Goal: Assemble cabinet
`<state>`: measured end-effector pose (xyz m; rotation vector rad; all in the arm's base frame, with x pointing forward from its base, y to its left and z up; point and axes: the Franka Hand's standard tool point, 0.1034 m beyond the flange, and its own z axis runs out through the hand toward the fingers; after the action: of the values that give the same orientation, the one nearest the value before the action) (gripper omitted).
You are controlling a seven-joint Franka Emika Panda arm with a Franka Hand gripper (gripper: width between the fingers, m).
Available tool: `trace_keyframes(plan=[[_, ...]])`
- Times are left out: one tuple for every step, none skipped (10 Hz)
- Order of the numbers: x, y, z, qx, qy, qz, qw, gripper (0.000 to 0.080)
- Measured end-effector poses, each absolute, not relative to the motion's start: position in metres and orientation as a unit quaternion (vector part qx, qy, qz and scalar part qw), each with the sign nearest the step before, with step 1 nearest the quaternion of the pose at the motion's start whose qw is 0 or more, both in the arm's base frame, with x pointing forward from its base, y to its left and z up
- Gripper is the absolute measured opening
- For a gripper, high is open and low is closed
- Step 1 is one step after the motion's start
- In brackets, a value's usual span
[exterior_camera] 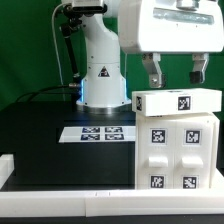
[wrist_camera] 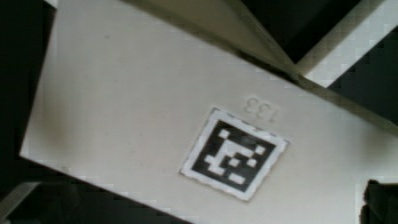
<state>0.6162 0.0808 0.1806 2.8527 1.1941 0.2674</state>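
Note:
The white cabinet (exterior_camera: 172,152) stands upright at the exterior view's right, with several black-and-white tags on its front. A white top panel (exterior_camera: 176,101) with tags lies across it, slightly askew. My gripper (exterior_camera: 177,80) hangs just above that panel with its two fingers (exterior_camera: 155,72) spread wide and nothing between them. The wrist view is filled by the white panel (wrist_camera: 143,110) and one of its tags (wrist_camera: 235,155), seen close up. I cannot tell whether the panel is seated on the cabinet.
The marker board (exterior_camera: 100,132) lies flat on the black table (exterior_camera: 40,130), left of the cabinet. The robot's base (exterior_camera: 100,70) stands behind it. A white rail (exterior_camera: 60,200) runs along the table's front edge and left side.

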Motion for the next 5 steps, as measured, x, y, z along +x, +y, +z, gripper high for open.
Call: trace_keyframes(plan=[[0.6165,0.0782,0.1809,0.888,0.451,0.083,0.028,0.0797],[0.6165,0.077,0.1812,0.855,0.511,0.078,0.04,0.0797],[0.616,0.0778,0.1808,0.82,0.566,0.071,0.051,0.0797],[0.6137,0.0794,0.1794,0.796,0.6,0.06,0.057,0.0797],[0.6127,0.0802,0.178,0.76,0.644,0.048,0.069,0.0797]])
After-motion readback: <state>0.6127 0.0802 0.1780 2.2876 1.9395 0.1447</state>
